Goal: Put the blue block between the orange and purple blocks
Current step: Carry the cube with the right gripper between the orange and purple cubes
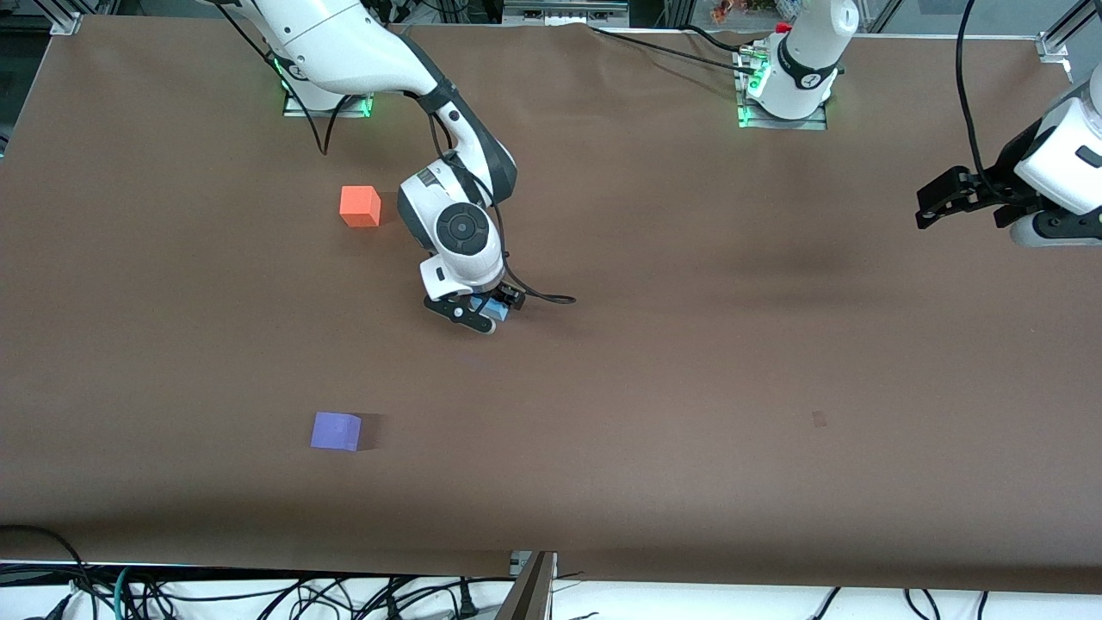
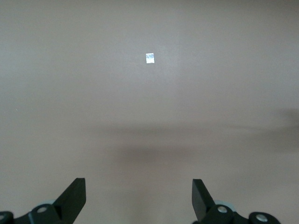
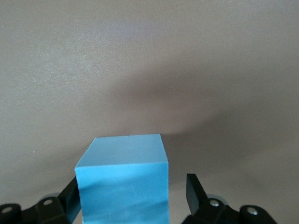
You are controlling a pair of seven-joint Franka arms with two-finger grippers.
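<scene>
The blue block [image 1: 494, 307] is between the fingers of my right gripper [image 1: 479, 316], low at the table near its middle. In the right wrist view the blue block [image 3: 122, 179] touches one finger, and a gap shows between it and the other finger [image 3: 192, 191], so the right gripper [image 3: 133, 186] is open around it. The orange block [image 1: 360, 206] lies farther from the front camera, the purple block [image 1: 336, 430] nearer to it. My left gripper [image 1: 934, 200] waits open and empty in the air at the left arm's end, and its wrist view shows the left gripper [image 2: 139, 196] open over bare table.
The brown table cover [image 1: 689, 344] spreads all around. A small pale mark [image 1: 819, 419] lies on it toward the left arm's end and shows in the left wrist view [image 2: 149, 58]. The right arm's cable [image 1: 551, 299] trails beside its gripper.
</scene>
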